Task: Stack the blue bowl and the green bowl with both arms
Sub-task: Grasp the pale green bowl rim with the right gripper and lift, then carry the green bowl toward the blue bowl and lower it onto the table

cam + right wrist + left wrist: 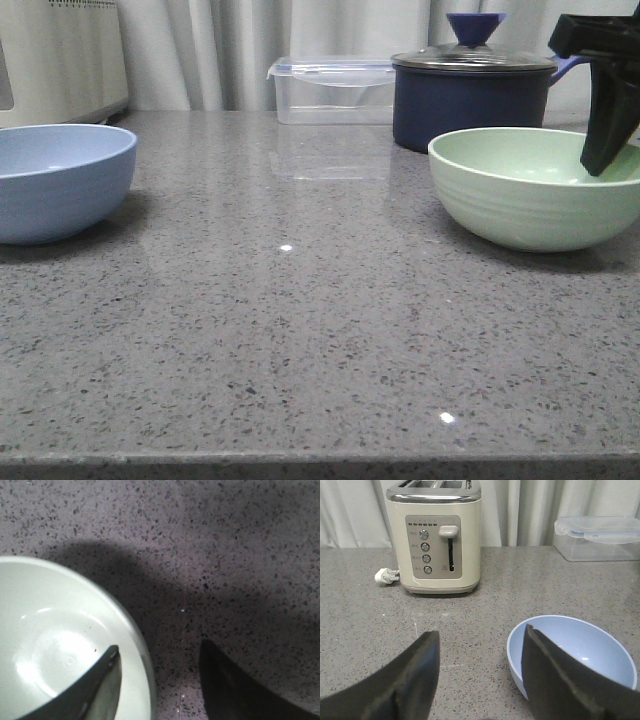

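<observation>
Working from your left: the blue bowl (55, 180) sits at 9 o'clock on the counter (300, 330), upright and empty. Your left gripper (480, 680) is spread apart and holds nothing; in its wrist view one finger overlaps the bowl's near rim, but you cannot tell whether it touches.

At 3 o'clock stands the green bowl (535, 190), well apart from the blue one. Your right gripper (157, 687) is spread wide and straddles the rim: one finger (97, 685) inside the bowl, the other outside over the stone. Nothing is clamped yet.

So you appear to be at the first grasp, with the stack not begun. Next you would close the right fingers on that rim, lift clear, and carry toward 9 o'clock.

The surface is grey speckled stone, glossy enough to show glints. Along the back, from 10 to 2 o'clock: a cream toaster (437, 537), a clear lidded container (333, 90) and a navy saucepan (475, 95), before pale curtains (200, 50).
</observation>
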Robot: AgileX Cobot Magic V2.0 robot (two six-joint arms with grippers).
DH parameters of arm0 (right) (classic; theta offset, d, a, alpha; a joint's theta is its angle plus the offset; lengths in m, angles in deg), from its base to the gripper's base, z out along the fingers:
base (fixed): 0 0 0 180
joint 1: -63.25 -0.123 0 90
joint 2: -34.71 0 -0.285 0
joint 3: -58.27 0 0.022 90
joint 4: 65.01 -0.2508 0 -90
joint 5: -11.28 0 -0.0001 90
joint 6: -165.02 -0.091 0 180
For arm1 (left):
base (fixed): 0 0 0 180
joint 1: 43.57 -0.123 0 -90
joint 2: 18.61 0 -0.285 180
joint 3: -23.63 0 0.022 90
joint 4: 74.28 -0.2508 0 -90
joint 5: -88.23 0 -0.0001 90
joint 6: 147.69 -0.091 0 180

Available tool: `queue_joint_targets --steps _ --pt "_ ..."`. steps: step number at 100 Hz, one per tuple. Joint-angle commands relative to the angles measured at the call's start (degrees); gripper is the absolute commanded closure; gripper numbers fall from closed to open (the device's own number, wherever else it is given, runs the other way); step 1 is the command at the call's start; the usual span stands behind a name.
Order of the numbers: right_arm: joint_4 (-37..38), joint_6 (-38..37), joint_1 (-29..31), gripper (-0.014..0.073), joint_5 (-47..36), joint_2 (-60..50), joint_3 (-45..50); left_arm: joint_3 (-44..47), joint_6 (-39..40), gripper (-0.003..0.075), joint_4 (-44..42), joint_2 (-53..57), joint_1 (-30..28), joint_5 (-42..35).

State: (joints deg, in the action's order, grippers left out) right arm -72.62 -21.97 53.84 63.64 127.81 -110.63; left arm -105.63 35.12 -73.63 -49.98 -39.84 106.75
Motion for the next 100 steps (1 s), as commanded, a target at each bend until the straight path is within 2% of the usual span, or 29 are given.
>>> queue_joint_targets --steps 1,47,74,100 --pt "-0.2 0.5 0.0 0.0292 -1.6 -1.6 -2.0 -2.1 0.6 0.0353 0.1 -0.8 -0.2 -4.6" --pt "-0.2 0.5 0.1 0.0677 -1.6 -1.6 -2.0 -2.1 0.6 0.0353 0.1 -0.8 -0.2 -4.6" --pt "-0.2 1.0 -1.0 0.0673 -0.6 -2.1 -4.5 -2.1 0.6 0.0353 0.1 -0.8 -0.2 -4.6" --pt "-0.2 2.2 -9.3 0.0673 0.0 0.0 -11.0 -2.1 0.6 0.0353 0.1 -0.8 -0.2 -4.6"
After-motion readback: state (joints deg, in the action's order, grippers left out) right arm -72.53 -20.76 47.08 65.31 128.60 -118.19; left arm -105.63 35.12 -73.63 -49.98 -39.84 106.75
